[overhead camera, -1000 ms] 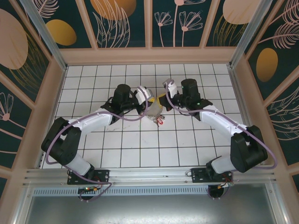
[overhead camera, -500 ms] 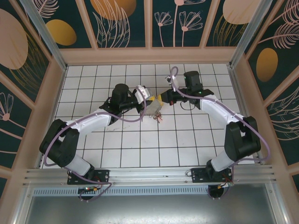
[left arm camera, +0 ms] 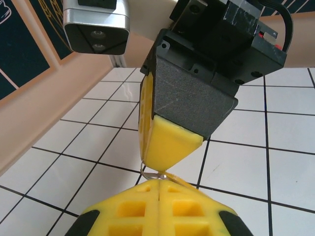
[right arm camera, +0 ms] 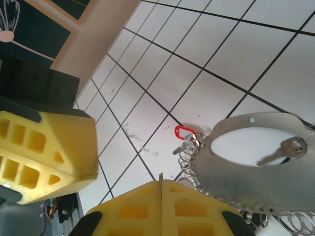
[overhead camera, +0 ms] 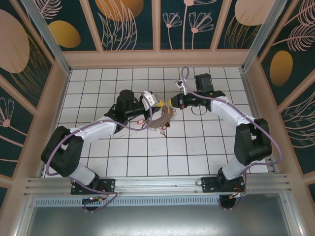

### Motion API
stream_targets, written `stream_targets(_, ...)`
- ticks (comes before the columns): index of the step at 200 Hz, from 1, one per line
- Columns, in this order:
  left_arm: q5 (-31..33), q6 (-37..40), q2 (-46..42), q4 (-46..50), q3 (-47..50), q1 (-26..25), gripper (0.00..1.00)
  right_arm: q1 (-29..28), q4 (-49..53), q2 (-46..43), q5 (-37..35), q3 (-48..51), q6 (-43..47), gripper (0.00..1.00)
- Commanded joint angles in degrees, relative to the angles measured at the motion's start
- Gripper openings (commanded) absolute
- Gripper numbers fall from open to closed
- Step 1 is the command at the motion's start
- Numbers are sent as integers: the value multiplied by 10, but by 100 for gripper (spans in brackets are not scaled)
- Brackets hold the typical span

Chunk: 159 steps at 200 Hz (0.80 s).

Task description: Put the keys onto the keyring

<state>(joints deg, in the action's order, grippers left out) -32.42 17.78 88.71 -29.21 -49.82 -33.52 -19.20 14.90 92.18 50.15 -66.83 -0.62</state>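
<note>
Yellow-fingered grippers meet tip to tip at mid-table
Left gripper and right gripper both clamped shut, flat tan key-fringed hoop on their near side

The left gripper and right gripper meet tip to tip above the tiled table, the right one straight ahead of the left. A thin wire loop sits between their tips. The keyring is below both tips and slightly toward the arm bases; whether it rests on the table cannot be told. A single key lies across its opening. A tag sits at its rim on the side toward the left gripper.
</note>
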Motion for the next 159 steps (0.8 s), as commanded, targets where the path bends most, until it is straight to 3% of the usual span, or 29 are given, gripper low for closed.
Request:
stream_targets(1,4,-15,-2,9,-6,7,0,23,-13,-22,-47,6,-4,0)
stream_targets(24,25,-15,-7,13,5,12,6,60,-21,-56,-110,32,12,0)
stream_targets(59,50,-19,-1,43,-6,16,14,110,44,-85,-294,37,81,0)
stream_targets(93,80,-83,28,34,-26,15,22,130,79,-70,-435,55,139,0)
stream_targets(146,132,-154,39,31,-31,24,23,127,58,43,-442,70,102,0)
stream_targets(159,139,-171,37,45,-34,29,24,124,47,65,-453,67,93,6)
